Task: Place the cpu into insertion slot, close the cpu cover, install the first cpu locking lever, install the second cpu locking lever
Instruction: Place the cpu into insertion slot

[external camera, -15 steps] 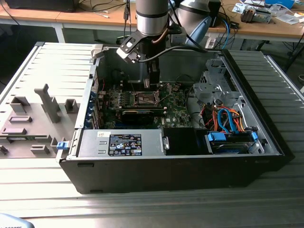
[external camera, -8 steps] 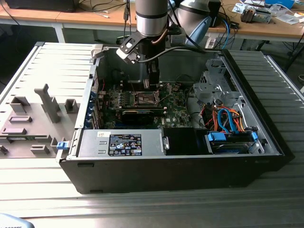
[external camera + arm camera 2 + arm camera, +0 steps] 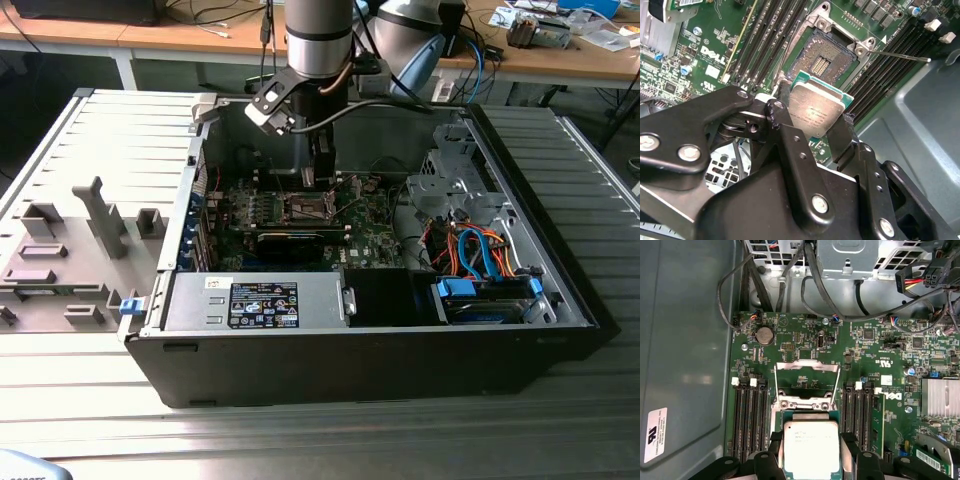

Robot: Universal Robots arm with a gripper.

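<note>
My gripper (image 3: 815, 120) is shut on the cpu (image 3: 816, 110), a small square chip with a silvery top and a green edge, gripped by two opposite sides. It hangs just above the green motherboard (image 3: 715, 55), apart from it. The insertion slot (image 3: 822, 57) lies open beside the chip, its dark pin field bare inside a silvery rim. In the first wrist view the cpu (image 3: 811, 447) sits between the fingers, and the cpu cover (image 3: 807, 367) stands raised beyond it. One thin locking lever (image 3: 900, 55) sticks out sideways. In the exterior view the gripper (image 3: 318, 178) hovers over the insertion slot (image 3: 308, 208).
The open computer case (image 3: 380, 350) lies on a slatted metal table. Black memory slots (image 3: 747, 415) flank the socket on both sides. Loose cables (image 3: 790, 285) and a drive cage (image 3: 450, 170) crowd one end. A power supply (image 3: 260, 300) fills the near corner, and a grey case wall (image 3: 685, 340) stands close.
</note>
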